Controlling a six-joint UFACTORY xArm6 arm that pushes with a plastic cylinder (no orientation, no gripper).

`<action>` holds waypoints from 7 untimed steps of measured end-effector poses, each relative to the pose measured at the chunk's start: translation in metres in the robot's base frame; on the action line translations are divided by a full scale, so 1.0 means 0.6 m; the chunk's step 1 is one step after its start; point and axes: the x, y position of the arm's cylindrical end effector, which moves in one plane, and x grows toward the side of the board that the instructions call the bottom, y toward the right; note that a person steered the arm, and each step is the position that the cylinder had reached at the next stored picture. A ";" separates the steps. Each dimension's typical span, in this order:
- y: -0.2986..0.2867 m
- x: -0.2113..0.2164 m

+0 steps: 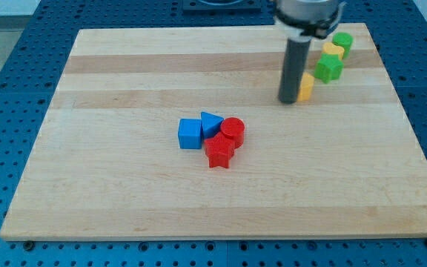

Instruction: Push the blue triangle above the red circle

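The blue triangle sits near the board's middle, touching the red circle on that circle's left and slightly above it. A blue cube lies just left of the triangle. A red star lies below the triangle and circle, touching them. My tip is on the board at the upper right, well away from this cluster, to the right and above the red circle. The rod partly hides a yellow block right beside the tip.
At the view's top right stand a green star-like block, a yellow block and a green cylinder. The wooden board lies on a blue perforated table.
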 end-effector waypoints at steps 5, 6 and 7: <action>-0.085 0.013; -0.185 0.013; -0.276 0.010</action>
